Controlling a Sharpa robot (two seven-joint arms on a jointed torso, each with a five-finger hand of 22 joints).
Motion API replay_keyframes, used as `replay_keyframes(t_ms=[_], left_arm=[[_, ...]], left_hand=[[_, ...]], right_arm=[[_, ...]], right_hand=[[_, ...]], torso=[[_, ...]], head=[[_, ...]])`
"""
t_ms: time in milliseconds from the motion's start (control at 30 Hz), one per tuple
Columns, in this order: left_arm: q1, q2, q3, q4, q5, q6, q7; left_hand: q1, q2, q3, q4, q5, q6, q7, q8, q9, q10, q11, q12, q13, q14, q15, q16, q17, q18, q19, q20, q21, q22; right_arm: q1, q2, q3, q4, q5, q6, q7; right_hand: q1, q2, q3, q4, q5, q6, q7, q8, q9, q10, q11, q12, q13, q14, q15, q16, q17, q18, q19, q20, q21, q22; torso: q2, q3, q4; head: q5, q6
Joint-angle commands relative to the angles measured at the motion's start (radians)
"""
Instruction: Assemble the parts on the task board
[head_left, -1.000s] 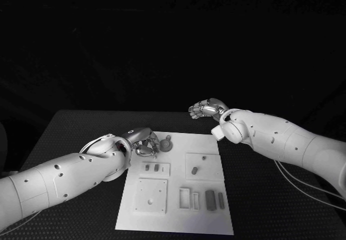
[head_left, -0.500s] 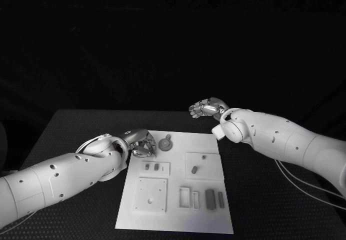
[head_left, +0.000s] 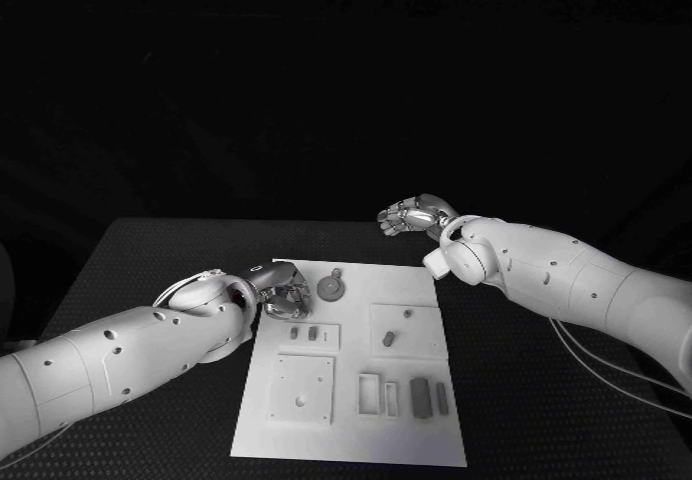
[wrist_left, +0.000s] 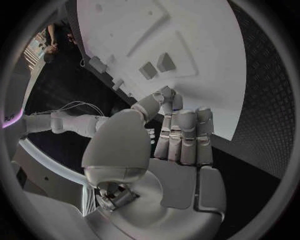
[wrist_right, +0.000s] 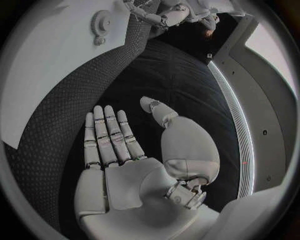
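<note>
Task board (head_left: 353, 400) is seen flat in the middle of the black bench (head_left: 130, 270), with small parts in its recesses and a round gear-like part (head_left: 333, 289) lying near its far edge. Left hand (head_left: 284, 296) is placed over the board's far-left corner, just beside the gear part. In the left wrist view its fingers (wrist_left: 184, 137) are seen curled and side by side, thumb folded in, nothing held; contact with the board cannot be told. Right hand (head_left: 411, 217) is raised beyond the far-right corner, well apart from the board. In the right wrist view it (wrist_right: 125, 150) is spread flat and empty above bare bench. Near half of the board is uncovered by either arm.
</note>
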Motion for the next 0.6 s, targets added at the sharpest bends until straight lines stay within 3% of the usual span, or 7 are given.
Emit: replay_keyframes(t_ms=[33, 600], left_arm=[[0.0, 0.009, 0.0, -0.005, -0.009, 0.003, 0.003], [-0.001, 0.025, -0.002, -0.017, -0.01, 0.021, -0.001]], left_hand=[[0.003, 0.012, 0.006, -0.001, 0.003, 0.006, 0.003, 0.003, 0.0, 0.024, 0.007, -0.001, 0.023, -0.001, -0.004, -0.006, -0.002, 0.013, 0.006, -0.062, 0.002, 0.009], [0.004, 0.013, 0.007, -0.001, 0.003, 0.005, 0.003, 0.002, -0.001, 0.025, 0.008, -0.003, 0.024, -0.001, -0.004, -0.007, -0.003, 0.012, 0.006, -0.062, 0.001, 0.009]], right_arm=[[0.0, 0.0, 0.0, 0.003, -0.006, 0.006, 0.011], [0.0, 0.001, 0.0, 0.005, -0.005, 0.006, 0.011]], right_hand=[[0.0, -0.002, 0.001, -0.003, 0.006, -0.001, 0.038, 0.002, -0.001, 0.006, -0.001, -0.004, 0.001, -0.005, 0.0, 0.005, -0.001, -0.017, -0.001, 0.003, -0.004, 0.002], [-0.001, -0.002, 0.001, -0.003, 0.006, -0.001, 0.038, 0.003, -0.002, 0.006, -0.001, -0.004, 0.001, -0.005, 0.0, 0.005, -0.002, -0.017, 0.0, 0.003, -0.005, 0.003]], torso=[[0.0, 0.0004, -0.0004], [0.0, 0.0012, -0.0008]], head=[[0.0, 0.0], [0.004, 0.002]])
